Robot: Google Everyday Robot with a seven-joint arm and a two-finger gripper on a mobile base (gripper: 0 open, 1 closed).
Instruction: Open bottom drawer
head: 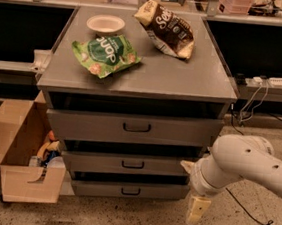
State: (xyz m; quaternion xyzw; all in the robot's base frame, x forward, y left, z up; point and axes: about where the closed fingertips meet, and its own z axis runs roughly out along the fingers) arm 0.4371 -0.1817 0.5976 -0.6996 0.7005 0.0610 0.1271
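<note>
Grey bottom drawer [138,190], claw [197,211] beside right edge

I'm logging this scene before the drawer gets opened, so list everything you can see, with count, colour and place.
cabinet: 1, grey, centre, three drawers in its front
top drawer: 1, grey, just under the cabinet top
middle drawer: 1, grey, between the other two
bottom drawer: 1, grey, lowest, dark loop handle
bowl: 1, white, back left of the cabinet top
green bag: 1, green, in front of the bowl
brown bag: 1, dark brown, back right of the cabinet top
cardboard box: 1, tan, open, on the floor left of the cabinet
power strip: 1, white, ledge at right
arm: 1, white, lower right
gripper: 1, cream, pointing down, right of the bottom drawer, away from its handle
</note>
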